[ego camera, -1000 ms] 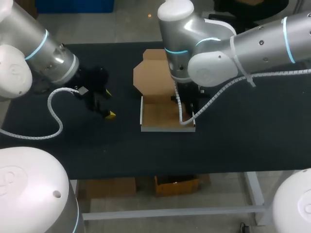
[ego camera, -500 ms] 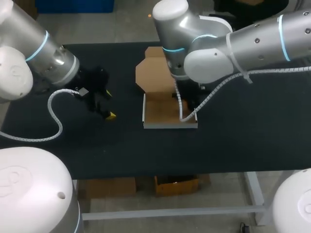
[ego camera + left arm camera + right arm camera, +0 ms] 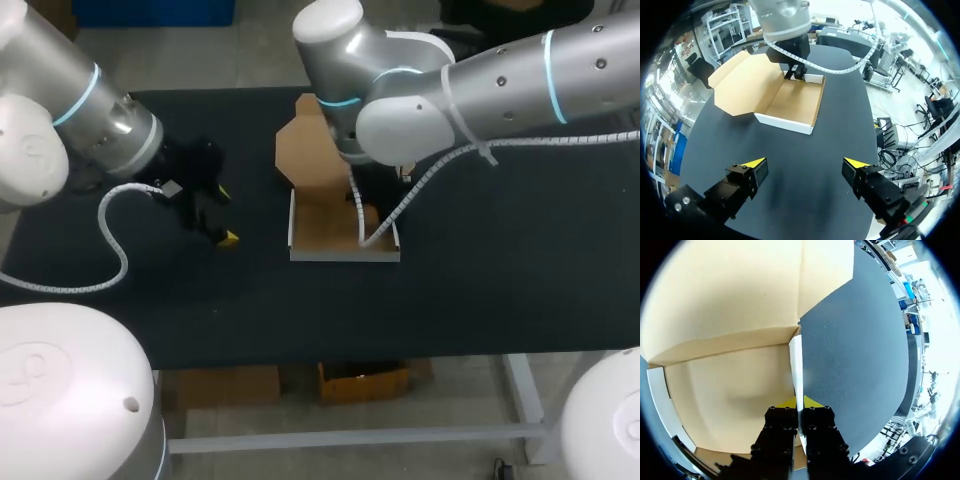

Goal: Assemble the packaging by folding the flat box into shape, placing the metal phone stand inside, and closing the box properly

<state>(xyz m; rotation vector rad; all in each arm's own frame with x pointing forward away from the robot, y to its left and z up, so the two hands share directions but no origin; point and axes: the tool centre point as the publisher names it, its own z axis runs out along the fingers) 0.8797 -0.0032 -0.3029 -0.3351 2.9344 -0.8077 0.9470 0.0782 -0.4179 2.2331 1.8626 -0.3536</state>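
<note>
Head view: left of the cardboard box [image 3: 345, 256], the left gripper [image 3: 222, 215] hangs over the black surface [image 3: 500, 280] with its yellow-tipped fingers spread wide, holding nothing and touching nothing. The cardboard box sits mid-surface as an open tray, its brown lid flap [image 3: 310, 150] folded back on the far side. At the box's right wall the right arm [image 3: 450, 100] comes down. In the right wrist view, the right gripper [image 3: 799, 402] is pinched nearly closed on that thin white wall [image 3: 796, 365], one finger inside the tray, one outside.
</note>
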